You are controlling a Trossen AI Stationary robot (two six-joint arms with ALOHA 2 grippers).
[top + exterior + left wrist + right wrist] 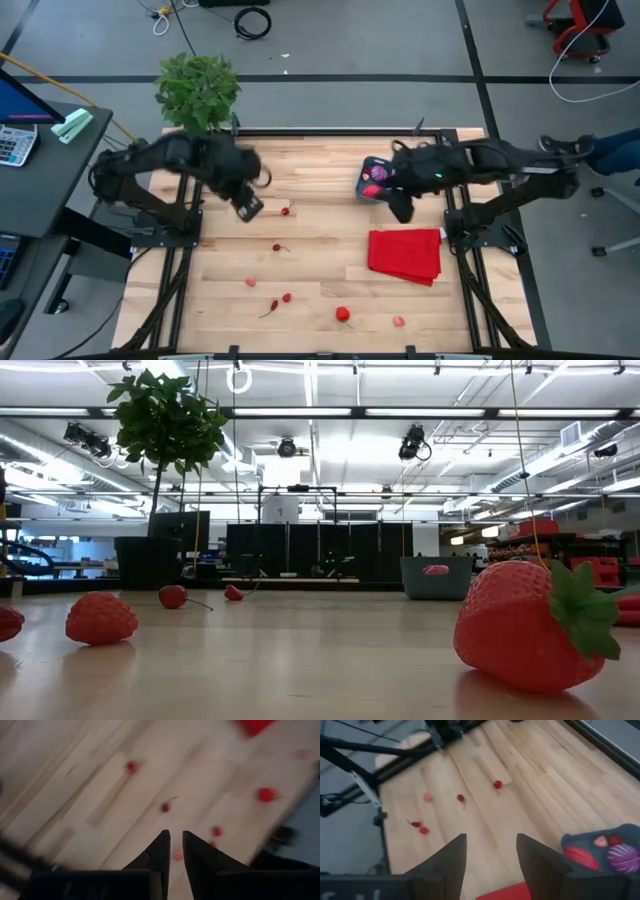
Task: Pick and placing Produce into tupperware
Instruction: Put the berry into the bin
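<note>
The blue tupperware (368, 187) stands at the table's far right and holds a spiky purple piece (622, 857) and some red and pink pieces. My right gripper (400, 210) (490, 845) is open and empty, just near of the tub, above the red cloth's far edge. Several pieces of red produce lie loose on the wood: a cherry (286, 211), another (277, 247), and a strawberry (343, 314) (520, 625). My left gripper (248, 207) (175, 840) hovers left of the first cherry, its fingers shut to a narrow slit with nothing between them.
A flat red cloth (405, 255) lies near of the tub on the right. More small red and pink pieces (250, 282) (287, 297) (399, 321) are scattered toward the near edge. A potted plant (198, 90) stands at the far left corner. Bare wood fills the table's middle.
</note>
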